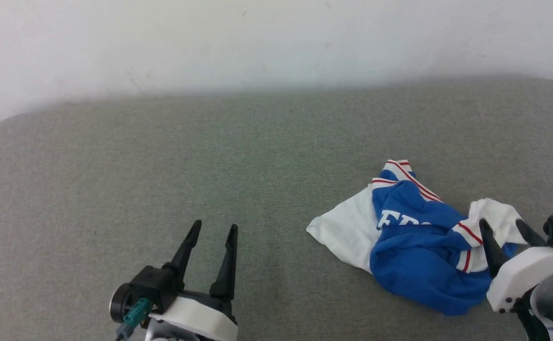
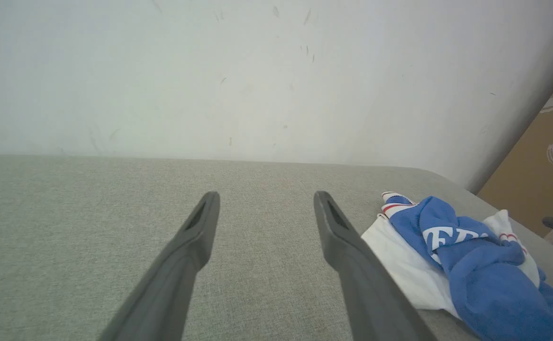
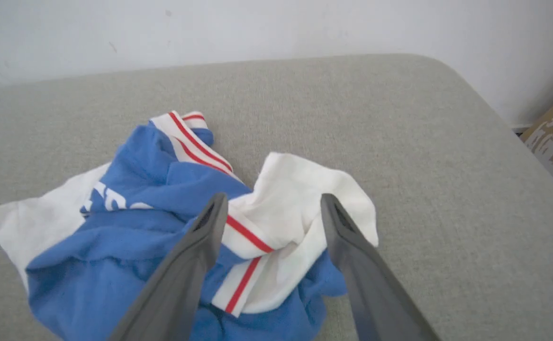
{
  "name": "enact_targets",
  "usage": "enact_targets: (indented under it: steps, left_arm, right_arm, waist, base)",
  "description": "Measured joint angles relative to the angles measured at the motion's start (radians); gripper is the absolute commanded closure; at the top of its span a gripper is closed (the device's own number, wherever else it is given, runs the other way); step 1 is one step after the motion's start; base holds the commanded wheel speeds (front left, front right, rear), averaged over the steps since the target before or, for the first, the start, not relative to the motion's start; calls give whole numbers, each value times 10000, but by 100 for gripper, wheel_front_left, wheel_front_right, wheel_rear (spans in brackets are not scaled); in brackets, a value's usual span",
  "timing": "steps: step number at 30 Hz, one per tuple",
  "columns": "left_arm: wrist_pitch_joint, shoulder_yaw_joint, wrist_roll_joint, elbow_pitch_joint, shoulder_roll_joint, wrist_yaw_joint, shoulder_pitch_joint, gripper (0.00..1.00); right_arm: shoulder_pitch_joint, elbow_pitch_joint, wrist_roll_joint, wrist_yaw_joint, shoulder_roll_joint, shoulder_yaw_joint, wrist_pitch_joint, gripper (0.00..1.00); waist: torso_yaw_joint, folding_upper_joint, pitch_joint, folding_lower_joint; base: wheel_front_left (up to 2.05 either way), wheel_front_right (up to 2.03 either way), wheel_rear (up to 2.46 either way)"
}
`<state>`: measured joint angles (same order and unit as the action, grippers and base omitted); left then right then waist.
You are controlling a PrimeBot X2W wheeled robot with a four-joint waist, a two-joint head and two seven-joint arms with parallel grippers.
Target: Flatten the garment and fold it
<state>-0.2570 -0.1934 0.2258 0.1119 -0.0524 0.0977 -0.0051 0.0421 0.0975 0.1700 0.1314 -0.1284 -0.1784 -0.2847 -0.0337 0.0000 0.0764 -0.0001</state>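
the garment [image 1: 418, 251] is a blue shirt, scrunched in a heap on the grey tabletop [image 1: 162, 166], over on the robot's right side. it is not flat yet, so no folding can start.

the right pincer [image 1: 500, 223] is right at the garment, over a puffed-up white sleeve [image 3: 300, 189]. its two fingers are wide apart, one on each side of the sleeve, and it holds nothing. i cannot tell if the tips touch the cloth.

i think the job now is to grab that sleeve and pull the heap open. to do it well, the pincer should go down low and pinch just the sleeve edge, not a fat bunch of layers. then it should pull slowly away from the heap, so the cloth slides and does not twist more.

the blue part is bunched and rolled over itself. some white letters [image 1: 402, 219] peek out, but folds hide the rest. another white sleeve [image 1: 347, 227] lies flat on the heap's left side. red-striped trim [image 1: 411, 179] pokes out at the heap's far end.

the left pincer [image 1: 214, 225] is well apart from the garment, off to its left over bare tabletop. it is wide and empty too. it could help by coming over to take the flat sleeve.
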Motion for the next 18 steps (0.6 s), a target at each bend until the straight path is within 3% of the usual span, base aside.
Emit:
enact_targets:
  steps: [5,7,14,18]
  left_arm:
    - [58,-773,-46,926,-2,163,-361,0]
    - [587,-1227,-155,1279,-33,173,-760,0]
    - [4023,-2669,-585,1707,-198,253,-3098,0]
    - [5965,-2999,-573,1952,-291,259,-4227,0]
  right_arm:
    - [-83,-1009,267,2,247,280,1267,0]
    - [-128,-1319,242,2,349,274,1797,0]
    - [-507,-1710,151,2,575,140,2441,0]
    - [-627,-1710,-27,2,552,86,2545,0]
  waist:
    - [-216,0,102,0]
    - [-290,0,208,0]
    - [-507,0,816,2]
    - [-642,0,1231,3]
  base:
    - [0,0,0]
    - [0,0,0]
    - [0,0,0]
    - [0,0,0]
